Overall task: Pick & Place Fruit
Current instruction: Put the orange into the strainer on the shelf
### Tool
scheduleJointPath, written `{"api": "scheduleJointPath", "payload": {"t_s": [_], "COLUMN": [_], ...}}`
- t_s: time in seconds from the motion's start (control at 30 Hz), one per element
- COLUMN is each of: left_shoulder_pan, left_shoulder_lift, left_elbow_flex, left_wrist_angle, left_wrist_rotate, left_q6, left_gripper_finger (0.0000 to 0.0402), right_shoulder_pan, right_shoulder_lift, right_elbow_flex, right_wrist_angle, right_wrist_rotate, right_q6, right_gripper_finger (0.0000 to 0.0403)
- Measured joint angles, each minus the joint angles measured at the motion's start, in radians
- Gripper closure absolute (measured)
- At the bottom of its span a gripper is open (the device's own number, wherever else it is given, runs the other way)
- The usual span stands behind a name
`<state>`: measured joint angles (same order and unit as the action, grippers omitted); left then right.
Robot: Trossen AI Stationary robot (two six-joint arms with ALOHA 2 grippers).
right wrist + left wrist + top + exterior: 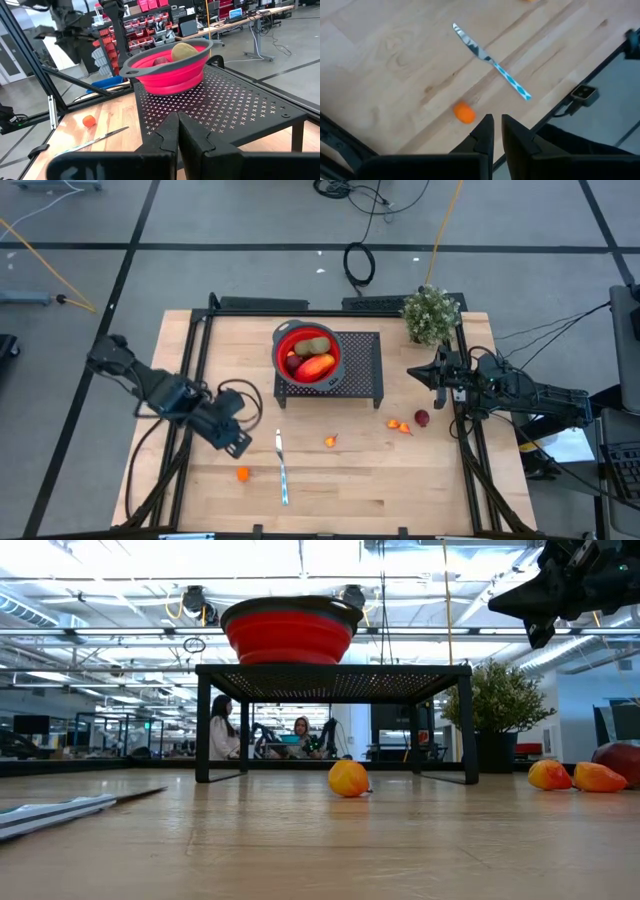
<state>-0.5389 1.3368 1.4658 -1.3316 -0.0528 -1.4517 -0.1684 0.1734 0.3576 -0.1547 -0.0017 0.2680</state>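
1. The left gripper hangs above the table, and its two fingers stand almost together with only a thin gap between them. Nothing is held between them.
2. The nearest fruit to it is the small orange piece. In the left wrist view this orange piece lies on the wood just ahead of the fingertips and a little to one side, not between them.
3. The piece is nearly round, so I judge the wrist angle matters little; the jaws must open first and then come down over it.
4. The knife lies just beside the piece, on the far side from the gripper.
5. The right gripper waits closed and empty, beside the black rack.
6. The red bowl on the rack already contains a kiwi-like fruit and a red-orange oval.
7. Another orange piece, two more and a dark red one lie nearer the right arm.
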Motion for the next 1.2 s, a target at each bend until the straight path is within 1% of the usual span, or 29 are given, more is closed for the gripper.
{"api": "scheduleJointPath", "payload": {"t_s": [0.3,0.43,0.6,0.83,0.97,1.07,1.2], "left_shoulder_pan": [-0.097,-0.127,-0.151,-0.177,-0.179,-0.179,-0.185], "left_shoulder_lift": [0.131,0.190,0.253,0.321,0.355,0.373,0.387], "left_elbow_flex": [0.000,0.000,0.000,0.000,0.000,0.000,-0.013], "left_wrist_angle": [0.001,0.002,0.002,0.001,-0.005,-0.005,-0.001], "left_wrist_rotate": [0.000,0.000,0.004,0.004,0.043,0.082,0.088], "left_q6": [-0.003,-0.019,-0.104,-0.245,-0.291,-0.312,-0.341], "left_gripper_finger": [0.0370,0.0352,0.0299,0.0200,0.0149,0.0121,0.0099], "right_shoulder_pan": [0.000,0.000,0.000,0.000,0.000,0.000,0.000], "right_shoulder_lift": [0.000,0.000,0.000,0.000,0.000,0.000,0.000], "right_elbow_flex": [0.000,0.000,0.000,0.000,0.000,0.000,0.000], "right_wrist_angle": [0.000,0.000,0.000,0.000,0.000,0.000,0.000], "right_wrist_rotate": [0.000,0.000,0.000,0.000,0.000,0.000,0.000], "right_q6": [0.015,0.015,0.015,0.015,0.015,0.015,0.015], "right_gripper_finger": [0.0403,0.0403,0.0403,0.0403,0.0403,0.0403,0.0403]}}
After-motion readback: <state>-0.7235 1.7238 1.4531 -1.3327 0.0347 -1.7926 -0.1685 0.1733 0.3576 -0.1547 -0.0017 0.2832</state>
